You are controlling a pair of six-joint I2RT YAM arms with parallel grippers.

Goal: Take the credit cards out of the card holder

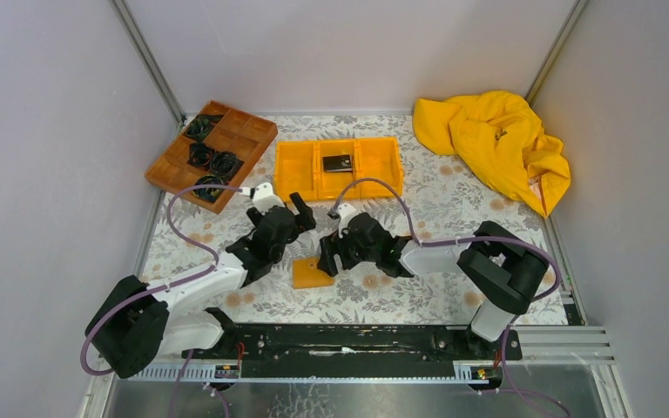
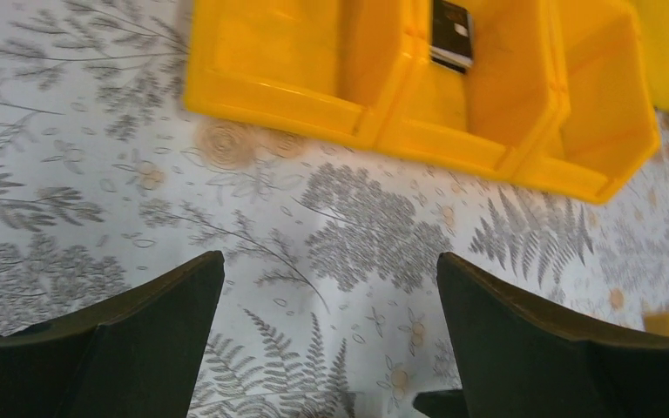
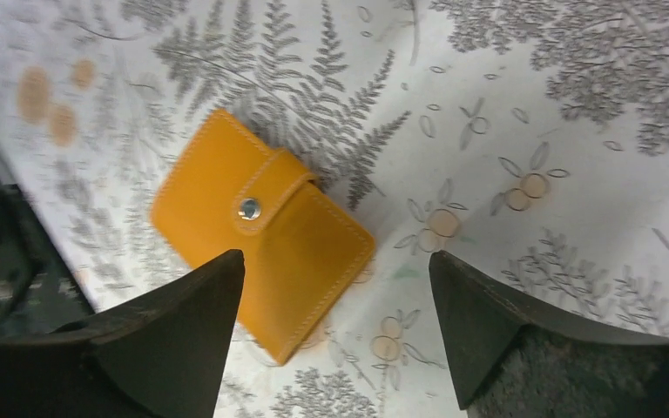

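Far left at the back sits a brown wooden divided tray point(image 1: 253, 131) holding dark coiled items; I leave it alone.

My left gripper point(image 2: 329, 259) hovers over the floral tablecloth point(image 1: 453, 200), fingers spread wide and holding nothing. It points toward the orange three-compartment bin point(image 1: 296, 170), where a black card point(image 1: 338, 163) lies in the middle compartment.

In the middle, near my bases, the orange-tan card holder point(image 3: 261, 231) lies flat on the cloth, folded closed. Its strap is fastened by the round snap point(image 3: 249, 207). No cards show from it.

My right gripper point(image 3: 337, 254) hangs just above it, jaws spread and empty. The holder lies partly under one finger rather than centred between them.

As I judge it, the step in hand is opening the holder. To do it well, I should pin the half away from the strap's free end with one gripper. The other should catch the strap edge beside the snap and peel upward. A pull along the table would likely just slide the holder over the cloth.

Far right at the back lies a crumpled yellow cloth point(image 1: 496, 144).
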